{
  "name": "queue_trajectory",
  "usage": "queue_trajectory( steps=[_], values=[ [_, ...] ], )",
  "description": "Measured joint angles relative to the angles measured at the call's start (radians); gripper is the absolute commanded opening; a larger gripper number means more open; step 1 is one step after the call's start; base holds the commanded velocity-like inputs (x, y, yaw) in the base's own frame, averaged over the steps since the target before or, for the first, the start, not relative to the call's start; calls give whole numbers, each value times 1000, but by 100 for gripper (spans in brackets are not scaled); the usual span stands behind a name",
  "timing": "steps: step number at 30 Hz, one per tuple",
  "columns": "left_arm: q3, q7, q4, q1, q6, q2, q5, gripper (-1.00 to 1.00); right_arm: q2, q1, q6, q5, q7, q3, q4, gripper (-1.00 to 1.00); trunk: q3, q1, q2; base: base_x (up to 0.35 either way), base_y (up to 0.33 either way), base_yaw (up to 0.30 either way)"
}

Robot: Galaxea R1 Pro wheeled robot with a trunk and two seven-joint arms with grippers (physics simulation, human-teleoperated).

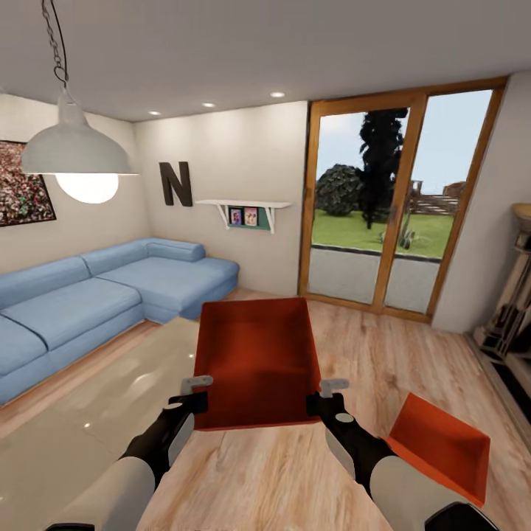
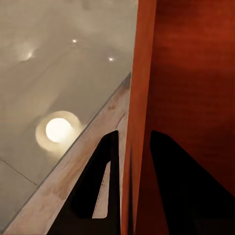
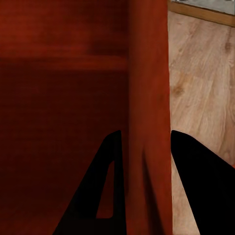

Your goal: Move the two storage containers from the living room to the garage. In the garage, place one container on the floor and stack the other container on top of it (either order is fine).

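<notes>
Dual-arm carry. The left gripper fingers straddled and pinched one side wall of the orange-red storage container; the right gripper pinched the opposite wall, holding it aloft over the wood-plank floor. Equal squeeze and level wrists would resist slipping. The second container lay on the floor beside the right arm.

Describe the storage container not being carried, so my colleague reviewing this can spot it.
Start at the wood-framed glass doors and come down the plank floor toward the robot's right arm. The orange-red container lies tilted there beside that arm, whereas its twin is held up between both tools.
</notes>
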State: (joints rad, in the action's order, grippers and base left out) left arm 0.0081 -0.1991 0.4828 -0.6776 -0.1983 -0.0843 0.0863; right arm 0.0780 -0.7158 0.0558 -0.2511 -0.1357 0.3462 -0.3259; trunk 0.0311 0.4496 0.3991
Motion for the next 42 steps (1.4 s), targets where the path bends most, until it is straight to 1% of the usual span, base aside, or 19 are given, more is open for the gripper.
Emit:
queue_trajectory(
  steps=[42],
  values=[
    [0, 0, 3, 0, -1, 0, 0, -100, 0, 0, 0, 0, 0, 0, -2, -100, 0, 0, 0, 0, 0, 268]
  ],
)
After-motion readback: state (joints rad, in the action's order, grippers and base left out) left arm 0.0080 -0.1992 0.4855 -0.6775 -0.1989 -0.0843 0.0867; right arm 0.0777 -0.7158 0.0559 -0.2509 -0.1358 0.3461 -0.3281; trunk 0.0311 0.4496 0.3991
